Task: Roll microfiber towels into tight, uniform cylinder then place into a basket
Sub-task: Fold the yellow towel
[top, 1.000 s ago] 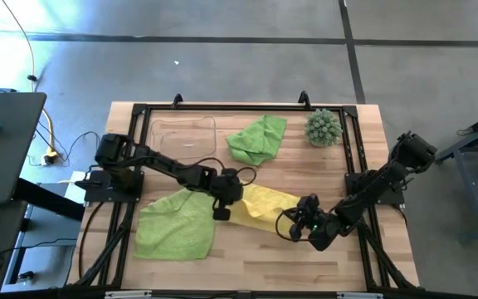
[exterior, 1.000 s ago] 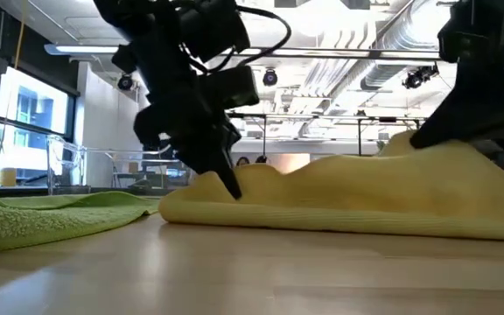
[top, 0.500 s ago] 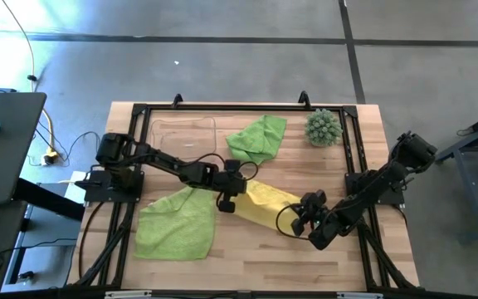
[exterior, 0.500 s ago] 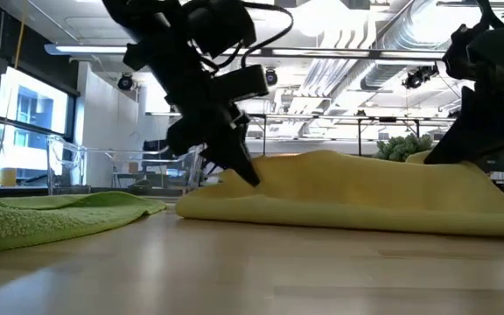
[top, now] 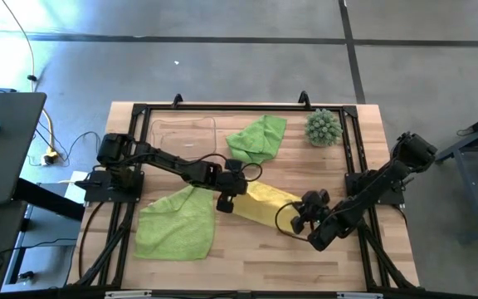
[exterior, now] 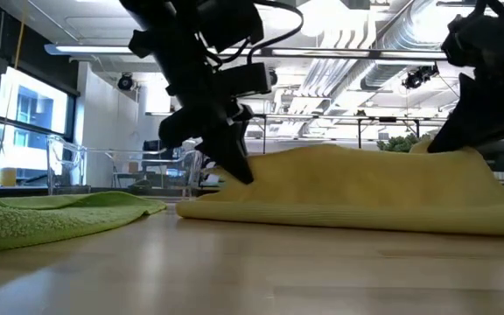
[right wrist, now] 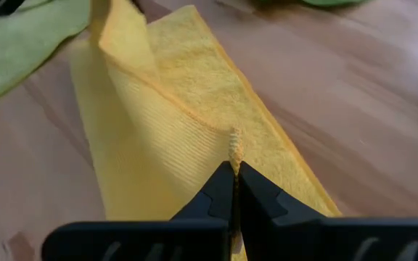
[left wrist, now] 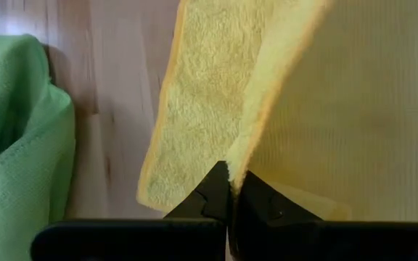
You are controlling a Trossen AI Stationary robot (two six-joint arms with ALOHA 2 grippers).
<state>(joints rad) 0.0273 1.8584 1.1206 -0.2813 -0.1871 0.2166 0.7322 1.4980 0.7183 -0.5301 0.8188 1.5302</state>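
The yellow towel [top: 260, 206] lies mid-surface with its long axis running between the two arms, the left claw [top: 225, 202] clamped on its edge at one end (the right claw [top: 298, 223] pinches the other), lifting a fold ready to roll.

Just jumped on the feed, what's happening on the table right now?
Both arms are working the yellow towel at mid-table. The left gripper and the right gripper are each shut on an edge of it, lifting a fold. One green towel lies flat at the front left, another sits crumpled near the back. The clear basket holds no towel yet.
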